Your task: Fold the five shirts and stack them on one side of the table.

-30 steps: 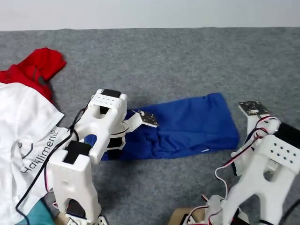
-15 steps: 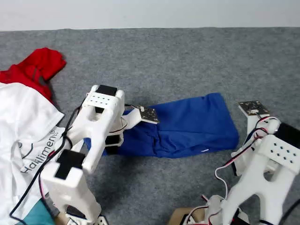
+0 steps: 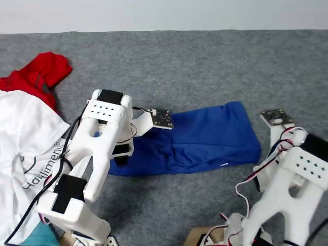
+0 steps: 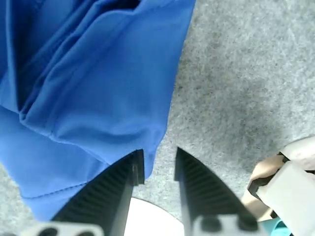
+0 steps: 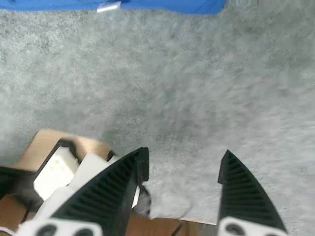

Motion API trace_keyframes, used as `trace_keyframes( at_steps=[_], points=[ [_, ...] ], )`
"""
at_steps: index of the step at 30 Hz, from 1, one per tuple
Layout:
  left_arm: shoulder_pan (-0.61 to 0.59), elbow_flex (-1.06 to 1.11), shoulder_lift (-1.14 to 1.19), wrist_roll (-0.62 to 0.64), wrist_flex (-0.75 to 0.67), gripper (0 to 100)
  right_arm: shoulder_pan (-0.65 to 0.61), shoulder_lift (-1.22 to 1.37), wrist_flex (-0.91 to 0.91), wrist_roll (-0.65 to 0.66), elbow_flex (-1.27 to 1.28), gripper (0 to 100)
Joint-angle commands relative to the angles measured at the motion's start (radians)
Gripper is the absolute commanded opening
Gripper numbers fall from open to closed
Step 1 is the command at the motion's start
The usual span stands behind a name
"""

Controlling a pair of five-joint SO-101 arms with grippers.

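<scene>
1. Blue shirt (image 3: 205,138): it lies flat on the grey table cover (image 3: 205,66) as a long folded band, smooth at the end near your right arm (image 3: 287,179), bunched into creases at the end under your left arm (image 3: 102,133)
2. In the left wrist view the blue shirt (image 4: 88,88) shows layered folds and a stitched hem
3. Left gripper (image 4: 158,156): it sits at the creased end of the blue shirt, jaws parted by a narrow slot. The hem corner lies against one finger, with bare cover in the slot. You have no firm hold on the cloth
4. Right gripper (image 5: 185,155): it is off the smooth end of the blue shirt, jaws spread wide with nothing between them
5. White shirt (image 3: 25,154): it is spread loose beyond the creased end, close beside the blue shirt; the red shirt (image 3: 41,74) is crumpled at its far edge
6. Open room: there is bare cover along the whole far long edge of the blue shirt, and a narrower strip along the near edge between your two arm bases
</scene>
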Motion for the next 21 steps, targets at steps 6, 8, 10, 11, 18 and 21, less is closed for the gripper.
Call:
trace_keyframes(
  at_steps=[6,8,10,11,18,21],
  points=[
    [0.005,-0.007,-0.233,0.249,0.031,0,-0.156,-0.019,-0.021,0.014,-0.169,22.8],
    [0.005,-0.010,-0.344,0.333,0.029,0,-0.208,-0.018,-0.065,0.012,-0.167,16.5],
    [0.005,-0.008,-0.440,0.396,0.029,0,-0.252,-0.016,-0.116,0.011,-0.166,8.3],
    [0.005,-0.004,-0.483,0.423,0.029,0,-0.275,-0.010,-0.139,-0.003,-0.161,4.9],
    [-0.044,-0.002,-0.674,0.563,0.031,0,-0.446,0.199,-0.231,-0.118,-0.130,1.5],
    [-0.123,-0.002,-0.718,0.601,0.031,0,-0.536,0.278,-0.266,-0.173,-0.130,1.4]
  ],
)
